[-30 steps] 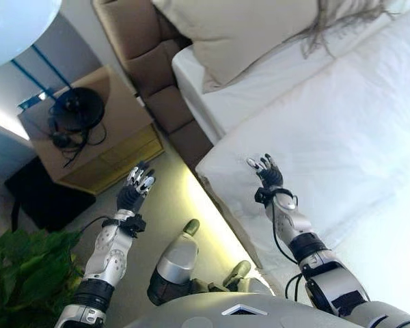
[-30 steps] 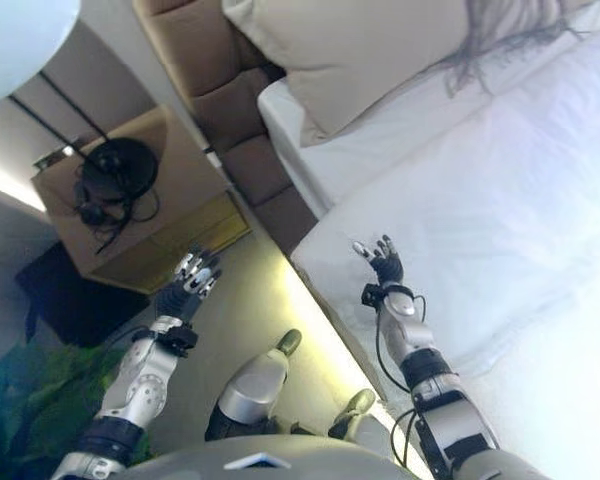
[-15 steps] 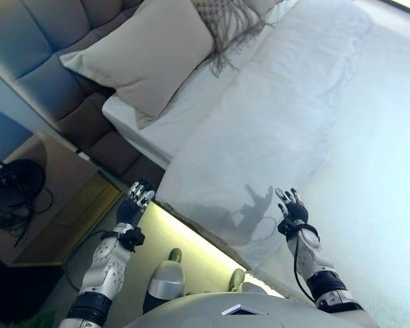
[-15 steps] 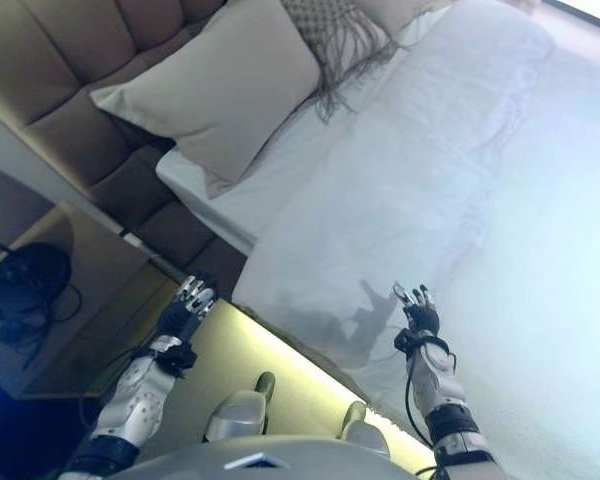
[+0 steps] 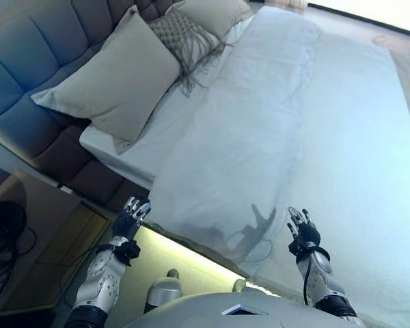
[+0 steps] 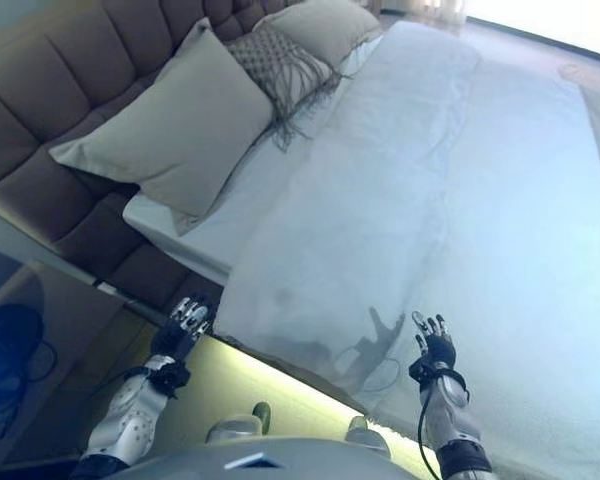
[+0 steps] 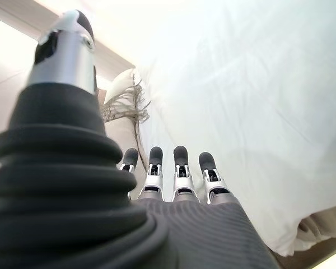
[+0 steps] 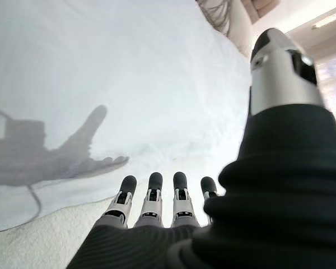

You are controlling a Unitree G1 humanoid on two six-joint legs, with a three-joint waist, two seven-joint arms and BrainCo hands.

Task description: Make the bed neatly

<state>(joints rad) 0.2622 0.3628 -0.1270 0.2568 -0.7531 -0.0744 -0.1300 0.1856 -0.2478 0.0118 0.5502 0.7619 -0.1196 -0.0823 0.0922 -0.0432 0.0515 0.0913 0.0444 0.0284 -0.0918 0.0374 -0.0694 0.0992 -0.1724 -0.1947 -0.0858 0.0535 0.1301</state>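
A bed with a white duvet folded back fills most of the eye views; its near corner hangs over the bed's side. Beige pillows and a fringed cushion lean against the padded brown headboard. My left hand is open beside the bed, just off the duvet's near corner, holding nothing. My right hand is open above the white sheet, fingers straight, empty. Both wrist views show straight fingers and fingers with the duvet beyond them.
A wooden nightstand with a black lamp base and cables stands left of the bed. A lit strip runs under the bed's edge. A textured bedspread shows below the duvet's edge.
The camera has swung up and right, bringing more of the bed into view and pushing the nightstand to the lower left. Both hands stay open and empty in the same pose.
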